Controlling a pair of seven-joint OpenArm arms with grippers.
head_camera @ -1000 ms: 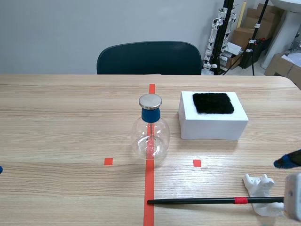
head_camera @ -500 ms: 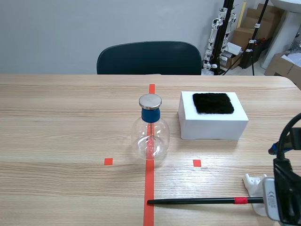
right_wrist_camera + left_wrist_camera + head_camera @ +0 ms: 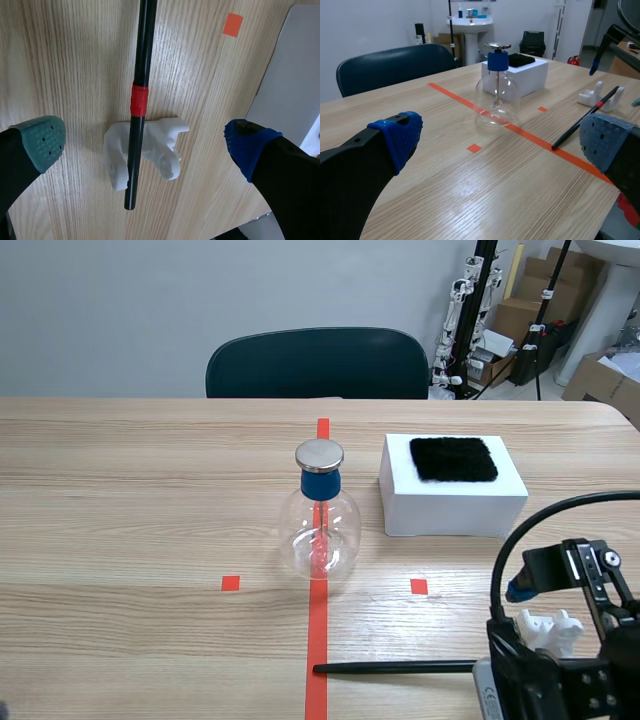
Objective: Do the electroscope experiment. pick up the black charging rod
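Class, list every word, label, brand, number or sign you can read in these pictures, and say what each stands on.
None can be read. The glass flask, the white box, the black charging rod, its red band and its white stand carry no writing.
Any print on the cardboard boxes behind the table is too small to read.

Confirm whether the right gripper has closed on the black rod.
No: the right gripper is open, one finger on each side of the black rod, which rests on the white stand.

Dark teal chair [image 3: 317, 362] behind wooden table [image 3: 120, 500], pale grey wall [image 3: 150, 300], cardboard boxes [image 3: 520, 315] beyond
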